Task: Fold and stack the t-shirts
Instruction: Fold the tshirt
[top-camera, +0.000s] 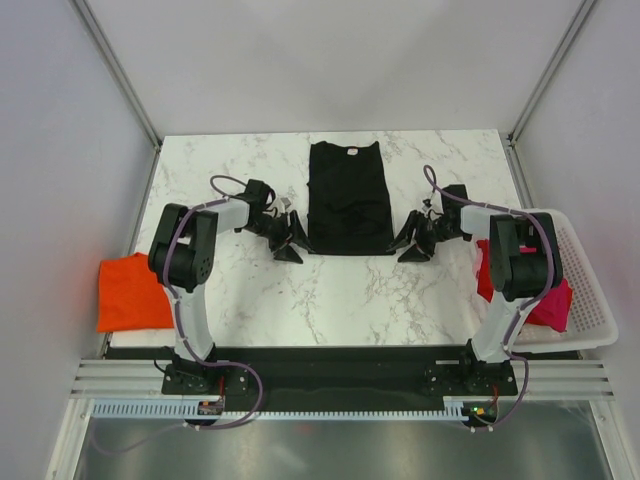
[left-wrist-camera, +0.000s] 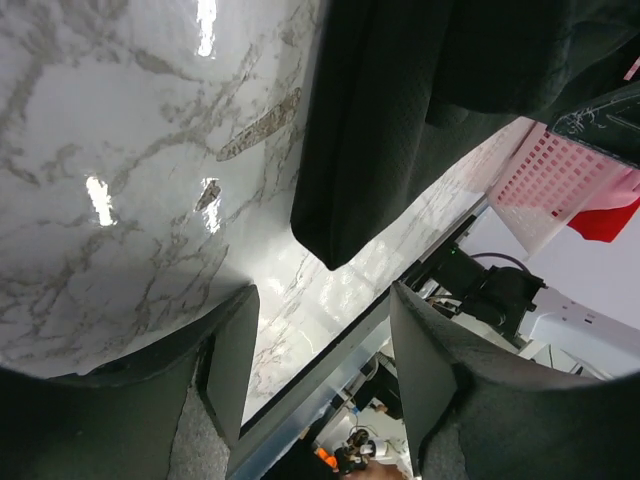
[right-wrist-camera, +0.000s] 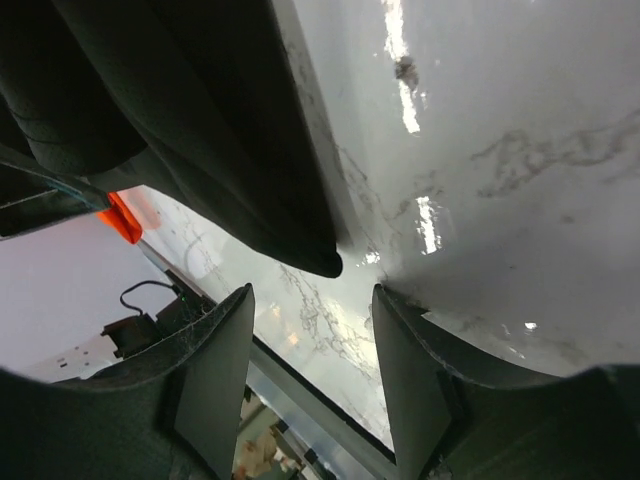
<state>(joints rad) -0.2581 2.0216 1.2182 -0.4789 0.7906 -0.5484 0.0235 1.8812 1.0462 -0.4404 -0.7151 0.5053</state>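
A black t-shirt (top-camera: 347, 198) lies flat on the marble table, sides folded in to a long narrow strip, neck at the far end. My left gripper (top-camera: 290, 243) is open and empty just left of its near left corner. My right gripper (top-camera: 411, 245) is open and empty just right of its near right corner. The left wrist view shows that corner (left-wrist-camera: 330, 240) ahead of my open fingers (left-wrist-camera: 232, 355). The right wrist view shows the other corner (right-wrist-camera: 315, 255). An orange t-shirt (top-camera: 132, 291) lies at the table's left edge. A magenta-pink t-shirt (top-camera: 547, 302) lies in the basket.
A white slatted plastic basket (top-camera: 590, 300) stands at the table's right edge, behind my right arm; it also shows in the left wrist view (left-wrist-camera: 545, 180). Grey walls with metal posts enclose the table. A black rail runs along the near edge (top-camera: 340, 362).
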